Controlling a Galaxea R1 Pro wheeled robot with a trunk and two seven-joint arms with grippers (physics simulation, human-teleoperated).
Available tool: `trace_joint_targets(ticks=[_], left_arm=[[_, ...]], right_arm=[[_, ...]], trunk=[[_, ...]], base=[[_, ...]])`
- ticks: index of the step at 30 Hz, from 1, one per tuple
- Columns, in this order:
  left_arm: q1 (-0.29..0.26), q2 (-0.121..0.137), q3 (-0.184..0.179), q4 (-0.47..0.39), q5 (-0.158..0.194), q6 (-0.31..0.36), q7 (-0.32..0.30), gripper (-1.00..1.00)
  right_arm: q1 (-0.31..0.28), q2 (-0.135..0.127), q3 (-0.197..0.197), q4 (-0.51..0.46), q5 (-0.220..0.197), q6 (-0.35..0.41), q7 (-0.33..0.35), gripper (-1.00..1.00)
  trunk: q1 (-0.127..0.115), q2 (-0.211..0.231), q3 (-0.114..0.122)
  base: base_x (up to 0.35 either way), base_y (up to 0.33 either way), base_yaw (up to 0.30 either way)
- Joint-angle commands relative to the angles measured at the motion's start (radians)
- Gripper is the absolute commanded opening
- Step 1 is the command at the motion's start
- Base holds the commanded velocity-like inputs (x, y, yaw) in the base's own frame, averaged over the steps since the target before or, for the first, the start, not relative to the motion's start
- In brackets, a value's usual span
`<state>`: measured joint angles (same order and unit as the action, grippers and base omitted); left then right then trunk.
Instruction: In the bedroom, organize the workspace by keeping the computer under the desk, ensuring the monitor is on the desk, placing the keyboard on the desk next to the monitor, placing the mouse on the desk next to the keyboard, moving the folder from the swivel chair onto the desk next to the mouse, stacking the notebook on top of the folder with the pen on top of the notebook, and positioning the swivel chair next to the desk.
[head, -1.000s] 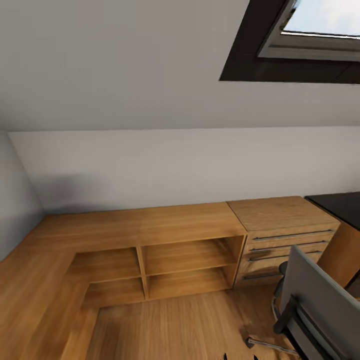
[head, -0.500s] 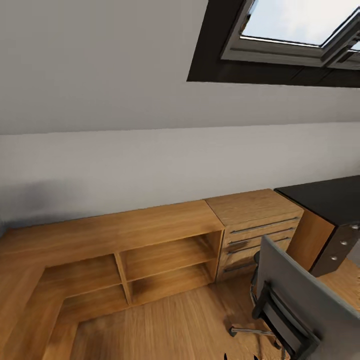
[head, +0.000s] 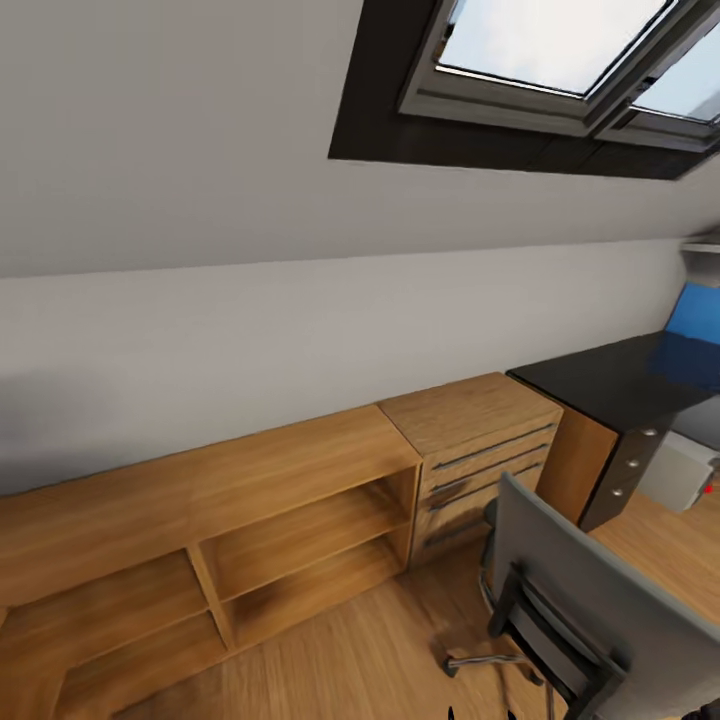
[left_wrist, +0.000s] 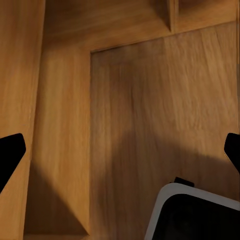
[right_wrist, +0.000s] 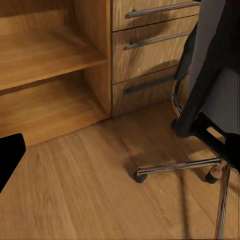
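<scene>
The left end effector (left_wrist: 120, 150) shows its 2 black fingertips (left_wrist: 10, 152) at opposite edges of the left wrist view — spread wide with nothing between them, over the plank floor (left_wrist: 150, 110) and a white-rimmed dark part of the robot's own body (left_wrist: 192, 215). The right end effector (right_wrist: 120, 155) is likewise spread wide and holds nothing, one dark fingertip (right_wrist: 9, 152) at the edge of the right wrist view, above floor near the swivel chair (head: 590, 610). No writing or label can be read anywhere. The chair stands with its grey back toward the camera, its chrome base (right_wrist: 180, 167) on castors just in front of a light wooden drawer cabinet (head: 475, 450) with 4 bar handles. Beside that cabinet runs a low open wooden shelf unit (head: 250, 530) along the grey-white wall. The black-topped table (head: 610, 375) adjoins the cabinet — its blue back panel (head: 697, 312) is at the far right. Under it sits a light-grey box with a small red dot, seemingly the computer (head: 680, 475). A black-framed skylight (head: 540, 70) is set in the sloped wall above.
</scene>
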<state>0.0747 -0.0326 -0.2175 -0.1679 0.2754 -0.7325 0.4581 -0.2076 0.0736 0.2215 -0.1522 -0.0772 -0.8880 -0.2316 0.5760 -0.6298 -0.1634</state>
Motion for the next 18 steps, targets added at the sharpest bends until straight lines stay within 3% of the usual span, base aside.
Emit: trace_joint_targets(ticks=[1,12,18], left_arm=[[0.000,0.000,-0.009,-0.002,0.007,-0.001,0.006,1.00],[0.000,0.000,-0.008,-0.002,0.007,0.000,0.005,1.00],[0.000,0.000,-0.009,-0.002,0.007,0.000,0.005,1.00]], right_arm=[[-0.001,0.000,0.009,0.001,-0.008,-0.003,-0.003,1.00],[-0.001,-0.001,0.007,0.021,-0.007,-0.003,0.013,1.00],[-0.001,-0.010,0.003,0.136,-0.009,-0.006,0.049,1.00]], trunk=[[0.001,-0.001,-0.001],[0.001,-0.001,-0.001],[0.001,-0.001,-0.001]], base=[[0.086,0.082,-0.300],[0.021,0.020,-0.300],[0.002,0.002,-0.299]])
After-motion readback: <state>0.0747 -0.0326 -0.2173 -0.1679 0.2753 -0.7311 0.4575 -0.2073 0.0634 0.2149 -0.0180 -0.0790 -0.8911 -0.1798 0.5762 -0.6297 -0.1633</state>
